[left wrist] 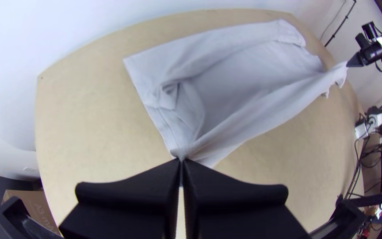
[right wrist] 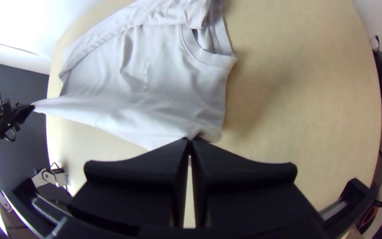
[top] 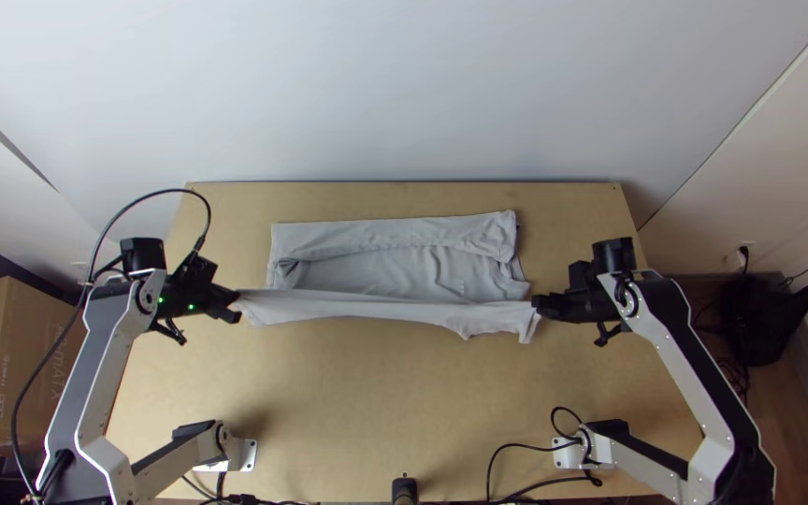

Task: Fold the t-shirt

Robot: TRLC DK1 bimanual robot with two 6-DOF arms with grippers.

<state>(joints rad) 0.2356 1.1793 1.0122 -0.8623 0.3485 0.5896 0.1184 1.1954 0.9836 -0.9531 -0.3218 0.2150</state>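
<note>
Inside left hand [top: 236, 306], t-shirt [top: 376, 307] partly hidden.

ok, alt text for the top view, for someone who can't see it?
A robot's left pincer and right pincer hold the near edge of a light grey t-shirt stretched between them; its far side lies folded inward on a wooden table.

In my top view, a pale wall [top: 404, 93] stands at twelve o'clock, beyond the wooden table [top: 404, 393]; a cardboard box [top: 35, 351] lies between eight and nine, a dark bundle [top: 767, 323] at three, brown floor [top: 790, 411] at four.
</note>
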